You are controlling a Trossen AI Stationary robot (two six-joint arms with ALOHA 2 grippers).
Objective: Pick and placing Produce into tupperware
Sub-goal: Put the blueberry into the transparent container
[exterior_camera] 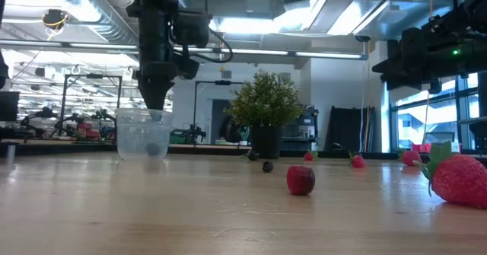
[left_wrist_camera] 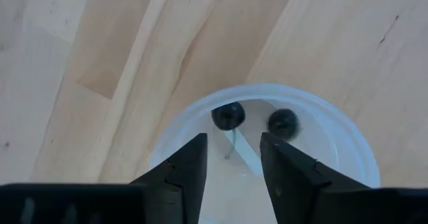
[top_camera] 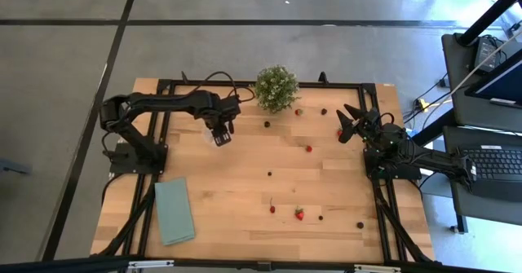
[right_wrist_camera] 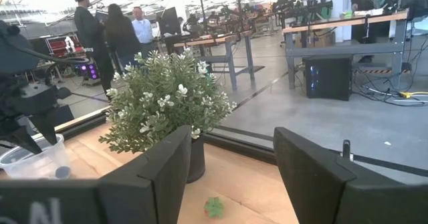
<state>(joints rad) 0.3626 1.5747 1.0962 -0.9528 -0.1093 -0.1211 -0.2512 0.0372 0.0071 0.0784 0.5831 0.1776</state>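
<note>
The tupperware [exterior_camera: 143, 135], a small clear cup with a whitish rim [left_wrist_camera: 321, 107], stands upright on the wooden table toward its far left. Two dark round berries [left_wrist_camera: 228, 115] [left_wrist_camera: 283, 122] lie inside it. My left gripper [left_wrist_camera: 233, 164] hangs straight above the cup [exterior_camera: 156, 95], pointing down. Its fingers are open at about rim height, with nothing between them. Red strawberry pieces [top_camera: 299, 214] [top_camera: 308, 148] and dark berries [top_camera: 270, 174] [top_camera: 267, 124] lie scattered over the table. My right gripper [top_camera: 352, 122] waits open and level at the table's right side.
A bushy green potted plant [top_camera: 276, 88] stands at the far middle of the table. A teal cloth [top_camera: 174, 211] lies flat near the front left. More produce lies near the right and front edges [top_camera: 360, 224]. People stand in the room beyond the table [right_wrist_camera: 120, 33].
</note>
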